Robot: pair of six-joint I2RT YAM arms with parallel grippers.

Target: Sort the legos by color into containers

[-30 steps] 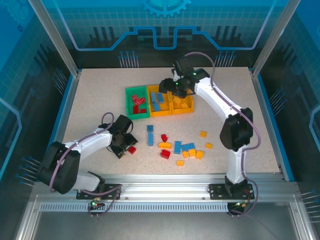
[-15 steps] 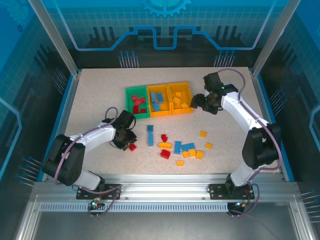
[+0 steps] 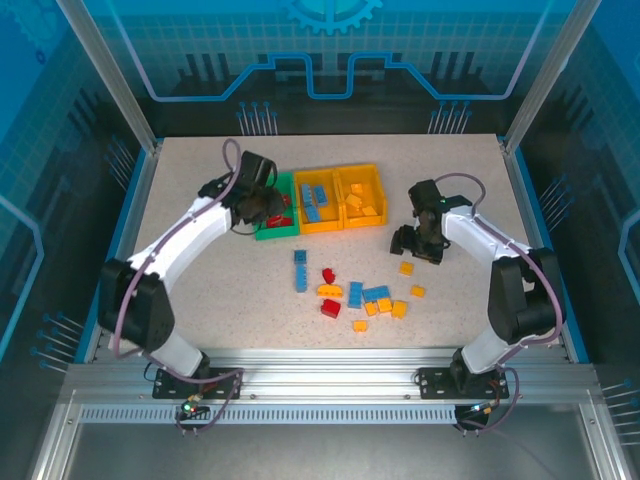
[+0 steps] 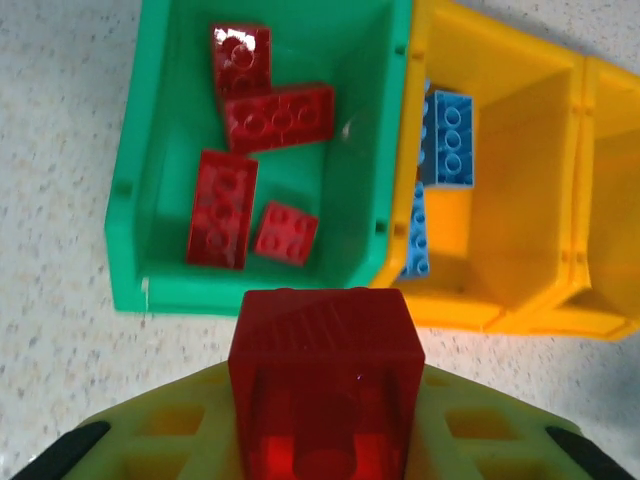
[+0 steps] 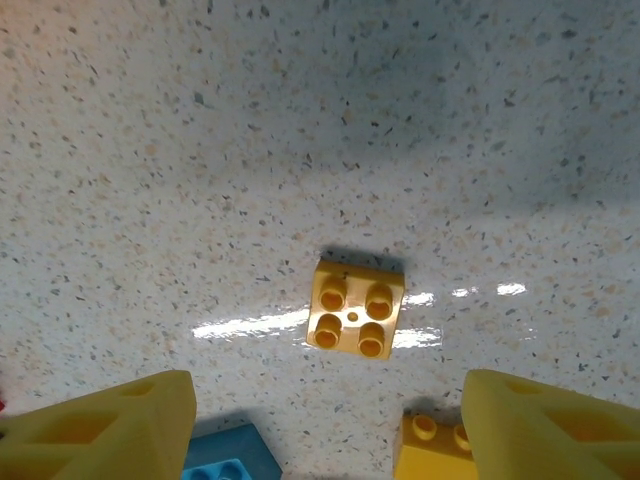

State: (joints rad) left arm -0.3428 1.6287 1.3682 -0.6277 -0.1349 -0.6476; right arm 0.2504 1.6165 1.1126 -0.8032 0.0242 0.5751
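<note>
Drop step, left side. Left gripper point(image 3: 262, 207) is clamped on 1 red brick point(image 4: 325, 385), hanging at the near rim of the green bin point(image 4: 128, 190), which holds 4 red ones. In the wrist view the brick looks to be over the rim, not the cavity. I'd push forward toward bin centre before you release, and stay off the middle bin point(image 4: 500, 60) with the blues, touching on the right. Go low so it doesn't bounce out.

Right gripper point(image 3: 417, 245) is spread wide and empty above 1 yellow brick point(image 5: 357, 307), studs-up on the table point(image 5: 150, 120). It sits slightly rotated to the fingers point(image 5: 100, 430): square the wrist, centre, then descend and close. Loose legos point(image 3: 360, 295) lie mid-table, near the bins.
</note>
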